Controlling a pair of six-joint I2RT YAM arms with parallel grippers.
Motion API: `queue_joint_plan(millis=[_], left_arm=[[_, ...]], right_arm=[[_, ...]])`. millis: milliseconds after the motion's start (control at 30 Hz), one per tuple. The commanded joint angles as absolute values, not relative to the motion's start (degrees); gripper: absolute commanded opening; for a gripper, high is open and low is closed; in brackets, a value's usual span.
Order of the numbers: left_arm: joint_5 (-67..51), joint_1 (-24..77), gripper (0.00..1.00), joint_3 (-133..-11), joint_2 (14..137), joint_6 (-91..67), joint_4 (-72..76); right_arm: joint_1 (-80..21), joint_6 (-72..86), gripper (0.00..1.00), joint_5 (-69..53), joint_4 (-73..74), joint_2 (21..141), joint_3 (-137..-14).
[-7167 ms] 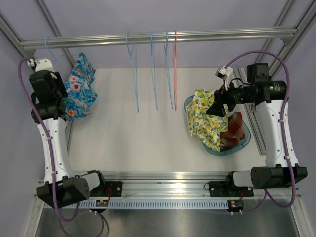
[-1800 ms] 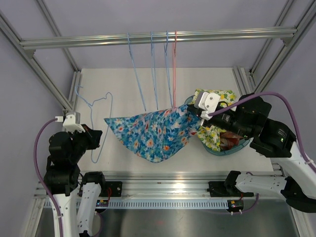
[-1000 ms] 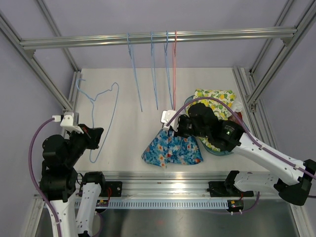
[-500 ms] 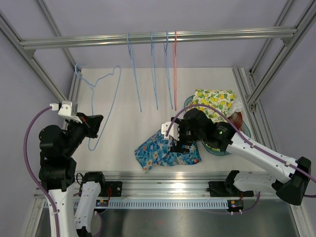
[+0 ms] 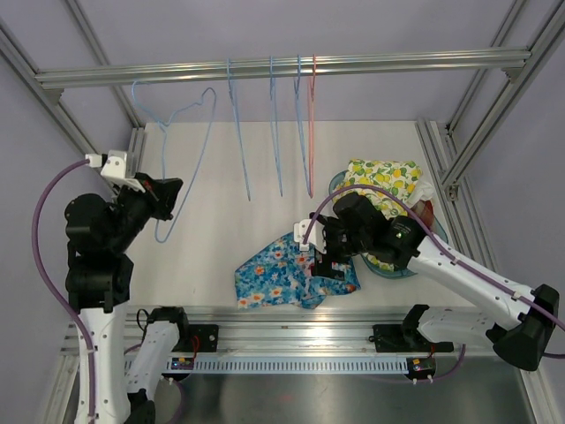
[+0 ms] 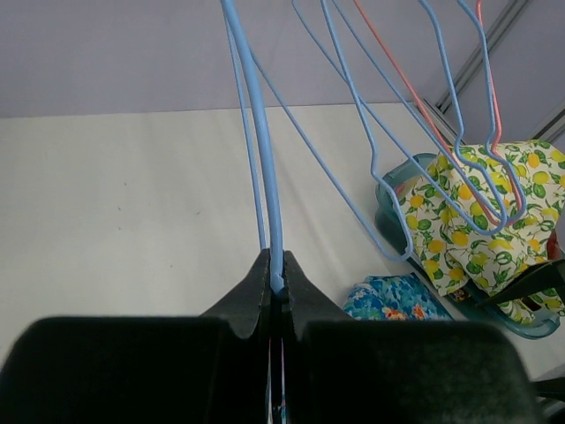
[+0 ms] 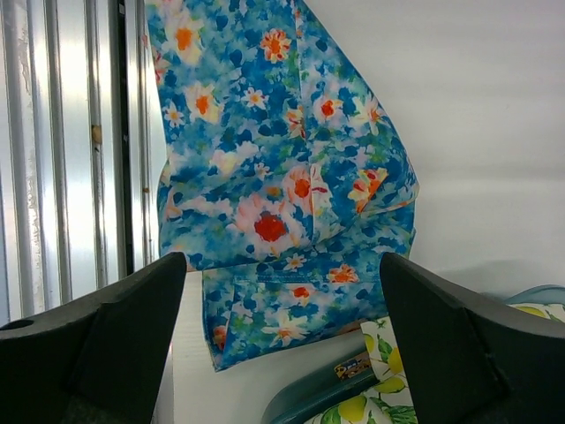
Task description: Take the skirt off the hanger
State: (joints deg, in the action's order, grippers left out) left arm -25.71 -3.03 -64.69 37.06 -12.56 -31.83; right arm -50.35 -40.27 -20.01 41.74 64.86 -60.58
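We take the round teal plastic basin (image 5: 436, 253) as our mark. The blue floral fabric skirt (image 5: 284, 278) lies crumpled flat on the white table (image 5: 221, 194), just beside the basin on the side facing the left arm and close to the table's near edge. One edge of the skirt reaches almost to the basin's rim, and we cannot tell whether they touch. The skirt is free of any hanger.

The right gripper (image 5: 323, 261) hangs over the part of the skirt nearest the basin. In the right wrist view its two black fingers stand wide apart, with the flowered cloth lying loose below them and nothing held between them.

The left gripper (image 5: 165, 189) is well apart from the basin, across the table. Its fingers are pressed together on the thin light-blue wire hanger (image 6: 259, 159), pinching the wire at their tips. This hanger is bare and held upright and slightly tilted. Its hook reaches up toward the aluminium rail (image 5: 397, 62) that runs behind and above the basin. We cannot tell whether the hook touches the rail.

Inside the basin lies a yellow lemon-print cloth (image 5: 384, 177), heaped above the rim. Three more blue wire hangers (image 5: 274, 132) and one pink wire hanger (image 5: 312, 132) hang from the rail, between the held hanger and the basin.
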Motion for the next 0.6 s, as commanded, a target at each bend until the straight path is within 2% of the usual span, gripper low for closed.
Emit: queue_joint_plan(millis=[0, 233, 567], left_arm=[[-23.3, -1.3, 0.0, -68.5, 40.0, -10.5, -24.6], [-10.7, 8.7, 0.0, -74.3, 49.1, -6.0, -25.3], [4.7, 15.5, 0.0, -78.2, 59.5, -2.9, -27.3]], right_arm=[[-49.1, -40.0, 0.99, -22.5, 41.8, 63.3, -61.6], [-47.3, -38.5, 0.99, -24.3, 41.7, 62.8, -62.3], [-45.3, -37.4, 0.99, -26.2, 42.5, 61.5, -62.1]])
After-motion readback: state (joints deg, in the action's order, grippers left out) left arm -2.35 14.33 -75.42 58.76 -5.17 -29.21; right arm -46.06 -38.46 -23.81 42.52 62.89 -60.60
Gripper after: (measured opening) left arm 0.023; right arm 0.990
